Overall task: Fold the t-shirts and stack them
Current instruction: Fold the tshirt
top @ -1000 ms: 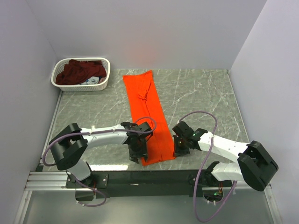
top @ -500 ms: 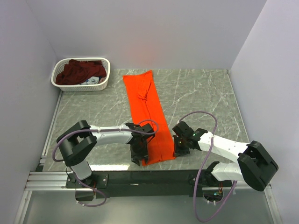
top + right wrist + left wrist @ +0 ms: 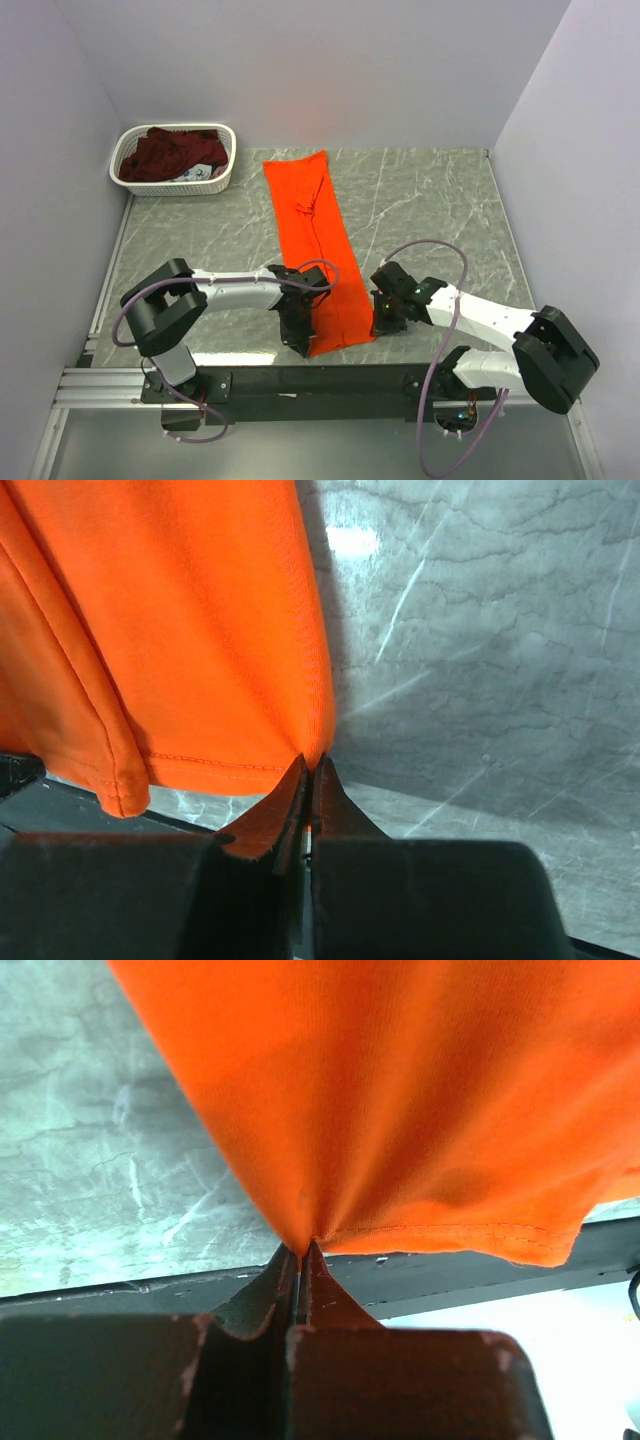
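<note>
The left pincer is clamped tight on the near left corner of the orange t-shirt, with creases fanning out from its tips. The right pincer is closed the same way on the near right corner, just at the stitched hem. The shirt lies on the table as a long narrow strip, running at a slight slant from the far middle to the near edge. To fold it well, both corners should probably rise together and level, with the hem kept taut between them. They would then travel straight along the strip so the near hem lands square on the far end, without dragging the cloth underneath. Both arms lie low along the near edge, forearms angled inward, wrists tipped down on either side of the strip. The maroon t-shirt sits heaped in the basket at the far left.
</note>
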Tool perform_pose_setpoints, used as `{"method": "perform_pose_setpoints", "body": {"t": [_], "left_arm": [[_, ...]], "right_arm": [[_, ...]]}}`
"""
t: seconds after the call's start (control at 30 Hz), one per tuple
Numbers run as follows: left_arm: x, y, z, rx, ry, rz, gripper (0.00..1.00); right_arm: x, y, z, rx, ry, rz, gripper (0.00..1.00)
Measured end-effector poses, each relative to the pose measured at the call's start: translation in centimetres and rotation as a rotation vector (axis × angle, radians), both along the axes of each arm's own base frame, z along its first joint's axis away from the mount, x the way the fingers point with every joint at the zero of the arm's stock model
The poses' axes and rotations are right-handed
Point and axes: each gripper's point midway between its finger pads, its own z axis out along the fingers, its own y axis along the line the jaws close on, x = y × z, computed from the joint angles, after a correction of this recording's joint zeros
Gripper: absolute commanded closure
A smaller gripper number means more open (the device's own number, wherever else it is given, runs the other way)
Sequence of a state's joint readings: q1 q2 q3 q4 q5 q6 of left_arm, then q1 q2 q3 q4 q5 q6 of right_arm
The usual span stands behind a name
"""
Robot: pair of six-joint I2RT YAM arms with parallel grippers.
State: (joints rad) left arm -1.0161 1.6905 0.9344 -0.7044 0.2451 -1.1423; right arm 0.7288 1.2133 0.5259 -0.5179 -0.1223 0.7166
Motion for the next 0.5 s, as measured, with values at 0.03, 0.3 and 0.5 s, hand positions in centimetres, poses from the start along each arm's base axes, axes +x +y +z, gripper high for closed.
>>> {"method": "perform_pose_setpoints", "body": {"t": [0.03,0.3,0.5], "left_arm": [[-0.1,0.1,0.0,-0.004,-0.003,0.000,0.99],[-2.2,3.6,1.0,0.008,-0.002,-0.004,0.99],[-4.9,6.0,2.0,-0.022,0.009,-0.013,0.99]], "right_arm": [[-0.1,0.0,0.0,0.003,-0.003,0.001,1.00],[-4.8,0.0,0.4,0.028,0.106,0.094,1.00],[-9.0,1.6,1.2,0.057,0.182,0.201,1.00]]}}
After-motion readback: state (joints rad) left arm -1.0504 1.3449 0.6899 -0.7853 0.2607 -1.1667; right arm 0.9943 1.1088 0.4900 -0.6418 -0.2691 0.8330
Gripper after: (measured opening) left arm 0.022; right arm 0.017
